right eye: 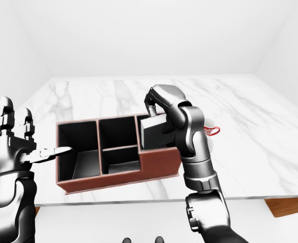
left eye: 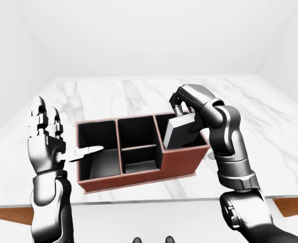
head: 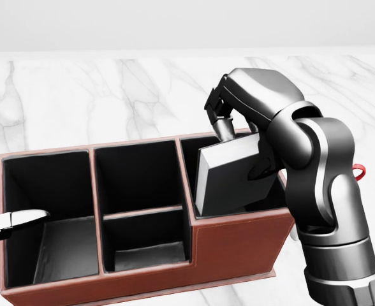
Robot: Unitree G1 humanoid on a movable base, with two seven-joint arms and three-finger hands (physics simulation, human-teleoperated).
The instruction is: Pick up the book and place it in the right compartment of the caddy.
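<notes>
We see the caddy (head: 238, 245) sitting on the table (left eye: 139, 91), with the book (head: 229, 175) tilted in its right compartment. Right hand (head: 222, 105) is at the book's 12 o'clock, left hand (left eye: 45, 139) at the caddy's 9.

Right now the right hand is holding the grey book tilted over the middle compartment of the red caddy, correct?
Not the middle one. The head view shows the right hand holding the grey book tilted over the right compartment of the red caddy, its lower edge already inside; the middle compartments hold nothing.
</notes>
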